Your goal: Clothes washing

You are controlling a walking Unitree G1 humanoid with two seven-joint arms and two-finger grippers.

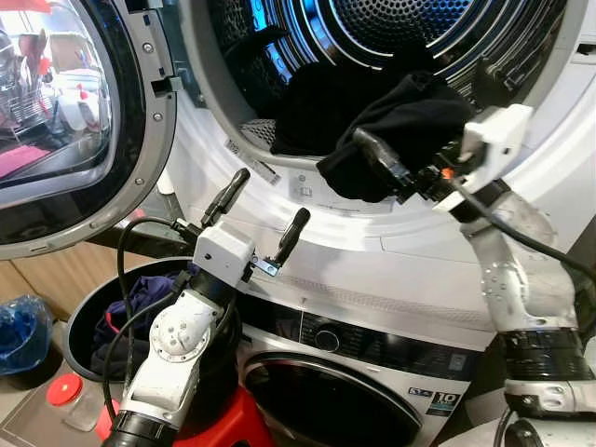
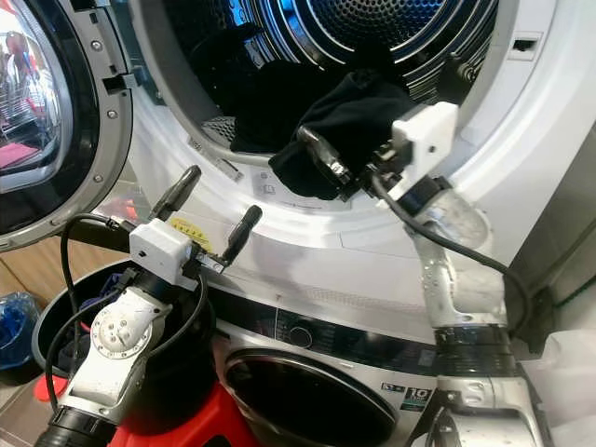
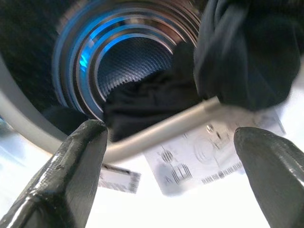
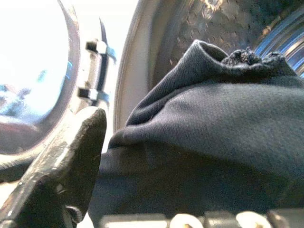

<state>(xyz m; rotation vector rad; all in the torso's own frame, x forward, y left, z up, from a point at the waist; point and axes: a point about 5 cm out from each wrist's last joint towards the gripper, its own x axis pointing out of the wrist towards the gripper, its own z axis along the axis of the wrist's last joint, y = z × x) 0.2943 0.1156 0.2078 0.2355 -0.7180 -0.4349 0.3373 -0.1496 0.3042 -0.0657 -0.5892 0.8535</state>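
Right gripper point(image 1: 396, 177) open by the dark garment point(image 1: 410, 121) at the drum point(image 1: 391, 28) mouth; left gripper point(image 1: 261, 214) open below; basket point(image 1: 88, 307) clothes remain.

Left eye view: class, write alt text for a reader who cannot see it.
The right gripper is open at a dark fabric garment draped over the rim of the open upper white dryer drum, more dark clothes inside. The left gripper waits below, fingers open, above a black round laundry basket of clothes.

red stool point(image 1: 244, 424) under bucket | blue bag point(image 1: 19, 332) | red-lidded jar point(image 1: 67, 395)
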